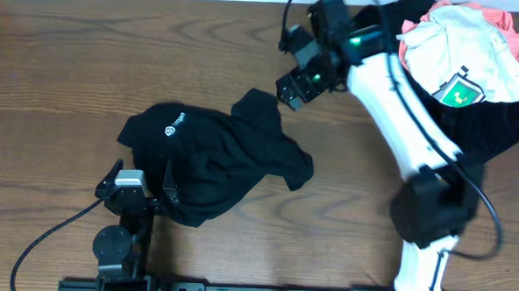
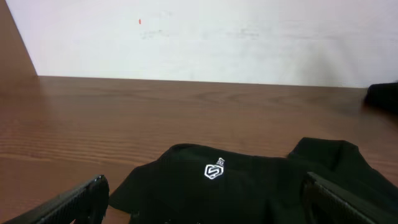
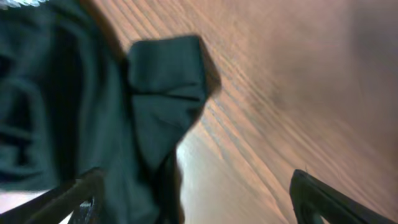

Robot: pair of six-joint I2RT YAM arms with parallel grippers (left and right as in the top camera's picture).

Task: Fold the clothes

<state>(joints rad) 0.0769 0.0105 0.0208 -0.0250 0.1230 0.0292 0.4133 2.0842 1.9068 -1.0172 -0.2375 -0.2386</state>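
Black shirt [image 1: 210, 165] crumpled between both claws: sleeve tip just beside right gripper [image 1: 286, 92], hem at left gripper [image 1: 139, 177]. Both spread wide, clasping nothing; right perhaps brushing the sleeve, too blurred to tell. Brown wooden table [image 1: 61, 58] beneath, heap of clothes [image 1: 474, 58] behind right gripper, white wall [image 2: 217, 37] beyond.

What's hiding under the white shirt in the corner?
A pink garment peeks out beside the white shirt, and black cloth spreads beneath. Anything deeper is covered.
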